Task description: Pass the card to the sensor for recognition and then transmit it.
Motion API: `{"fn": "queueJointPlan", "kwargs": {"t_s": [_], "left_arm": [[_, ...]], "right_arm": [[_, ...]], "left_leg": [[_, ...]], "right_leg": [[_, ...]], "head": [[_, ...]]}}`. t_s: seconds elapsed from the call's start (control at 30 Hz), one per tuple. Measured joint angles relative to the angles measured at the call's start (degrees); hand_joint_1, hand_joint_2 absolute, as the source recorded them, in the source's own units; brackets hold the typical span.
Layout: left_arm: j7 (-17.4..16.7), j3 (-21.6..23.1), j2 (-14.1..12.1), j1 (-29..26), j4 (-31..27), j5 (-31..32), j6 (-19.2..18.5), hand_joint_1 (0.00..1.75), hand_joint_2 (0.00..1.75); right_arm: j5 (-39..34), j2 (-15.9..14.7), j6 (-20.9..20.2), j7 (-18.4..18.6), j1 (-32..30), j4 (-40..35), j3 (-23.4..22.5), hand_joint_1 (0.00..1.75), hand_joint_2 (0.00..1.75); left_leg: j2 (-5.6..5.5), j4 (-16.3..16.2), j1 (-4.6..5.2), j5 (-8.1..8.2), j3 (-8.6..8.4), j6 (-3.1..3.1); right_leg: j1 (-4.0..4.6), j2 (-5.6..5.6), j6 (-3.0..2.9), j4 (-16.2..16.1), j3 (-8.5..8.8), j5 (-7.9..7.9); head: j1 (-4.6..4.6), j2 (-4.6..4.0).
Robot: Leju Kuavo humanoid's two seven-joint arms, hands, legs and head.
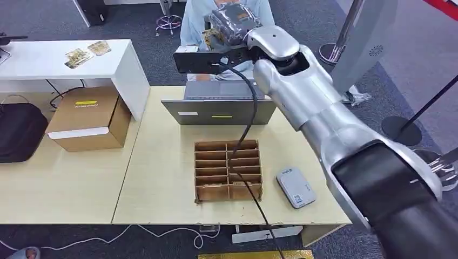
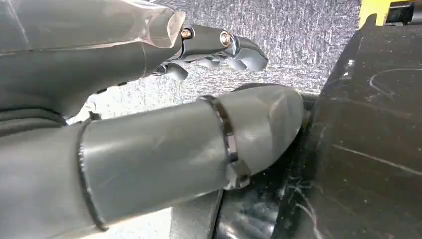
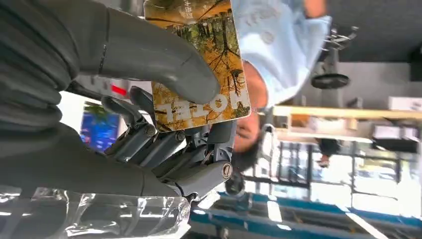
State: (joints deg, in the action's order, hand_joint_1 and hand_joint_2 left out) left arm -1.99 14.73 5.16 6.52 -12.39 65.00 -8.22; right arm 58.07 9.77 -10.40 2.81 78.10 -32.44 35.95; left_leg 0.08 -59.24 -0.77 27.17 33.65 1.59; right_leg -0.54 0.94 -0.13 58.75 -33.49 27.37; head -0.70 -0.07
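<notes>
Right wrist view: the card (image 3: 199,64), judged thin, light, stiff and glossy-slippery, is pinched flat between thumb and fingers (image 3: 164,144) of the right hand (image 3: 164,114), raised toward a person (image 1: 216,21), and is best held by its edge.

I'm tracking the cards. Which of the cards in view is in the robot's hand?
The autumn-tree card pinned under the right hand thumb, raised toward the person. The other two cards lie loose on the white desk.
</notes>
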Motion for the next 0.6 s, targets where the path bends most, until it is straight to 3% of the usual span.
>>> {"fn": "queueJointPlan", "kwargs": {"t_s": [0.37,0.6], "left_arm": [[-0.02,-0.54,0.11,0.72,0.0,0.59,-0.88,0.0,0.0],[-0.54,-1.4,0.22,0.75,0.0,0.5,-0.88,0.0,0.0]], "right_arm": [[-0.28,0.24,-0.44,6.82,2.96,9.12,-3.73,1.75,1.75],[-0.02,-0.22,0.96,7.41,3.03,11.37,-5.99,1.75,1.75]], "left_leg": [[0.02,-0.01,-0.01,0.0,-0.03,0.0],[0.04,-0.01,-0.01,0.0,-0.03,0.0]], "right_leg": [[0.0,-0.03,-0.02,0.0,-0.01,-0.01],[0.0,-0.06,-0.02,0.0,-0.05,-0.01]], "head": [[-0.02,0.0],[0.0,0.0]]}}
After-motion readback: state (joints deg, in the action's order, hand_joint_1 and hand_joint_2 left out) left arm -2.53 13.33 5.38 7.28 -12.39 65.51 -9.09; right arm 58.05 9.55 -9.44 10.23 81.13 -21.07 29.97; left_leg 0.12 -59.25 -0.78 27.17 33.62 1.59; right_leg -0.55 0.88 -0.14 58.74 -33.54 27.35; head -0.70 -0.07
